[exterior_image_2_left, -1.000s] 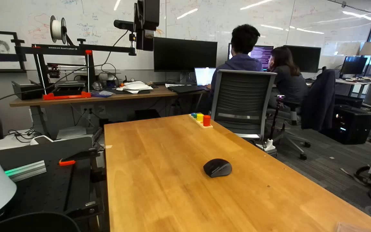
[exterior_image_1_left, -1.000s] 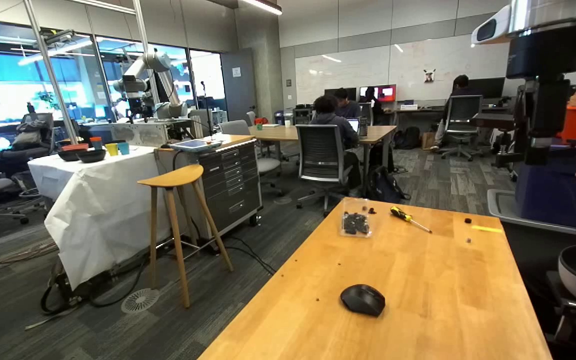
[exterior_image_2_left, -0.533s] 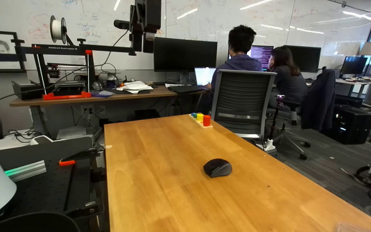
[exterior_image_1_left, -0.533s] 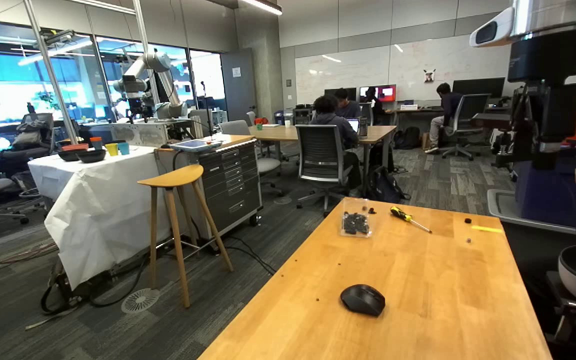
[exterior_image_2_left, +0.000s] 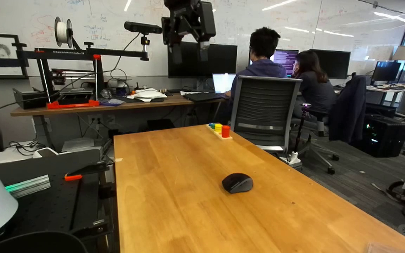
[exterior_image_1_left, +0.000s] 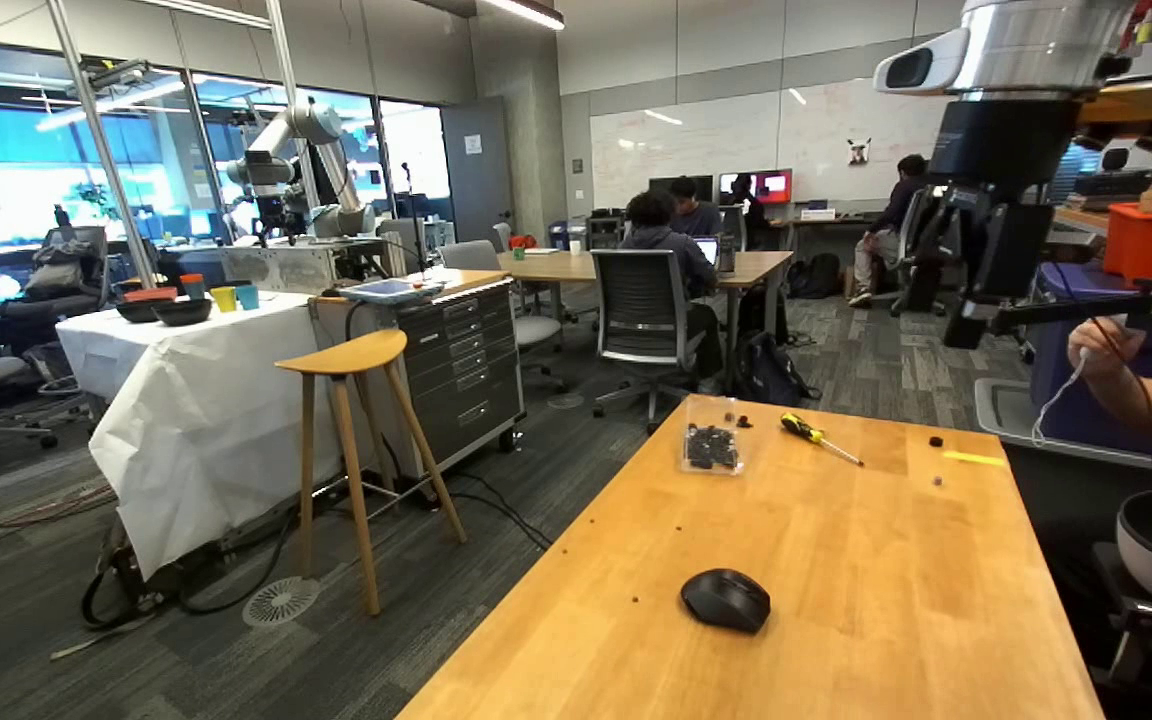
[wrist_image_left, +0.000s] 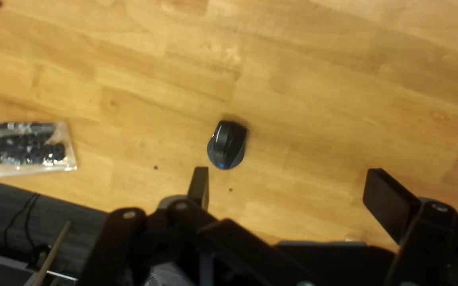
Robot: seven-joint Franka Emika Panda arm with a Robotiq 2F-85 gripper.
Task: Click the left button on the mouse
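The mouse is a small black domed shape lying on the wooden table in an exterior view [exterior_image_1_left: 726,600], in an exterior view [exterior_image_2_left: 237,183] and in the wrist view [wrist_image_left: 228,145]. My gripper [wrist_image_left: 287,172] is open and empty in the wrist view, with its two dark fingers wide apart. There the mouse lies beyond the left fingertip, not between the fingers. In both exterior views the gripper [exterior_image_1_left: 971,315] hangs high above table level, well apart from the mouse. Its two spread fingers also show in an exterior view [exterior_image_2_left: 190,56].
A clear case of small dark parts [exterior_image_1_left: 711,448] and a yellow-black screwdriver [exterior_image_1_left: 821,438] lie on the table. A coloured peg toy [exterior_image_2_left: 220,130] stands at a table corner. A person's hand [exterior_image_1_left: 1111,350] holds a thin cord beside the table. A camera on a bar [exterior_image_2_left: 142,27] is near the gripper.
My gripper has moved left in one exterior picture and right in the other, and it has turned so that both fingers show. The mouse has not moved. The person's hand has moved left.
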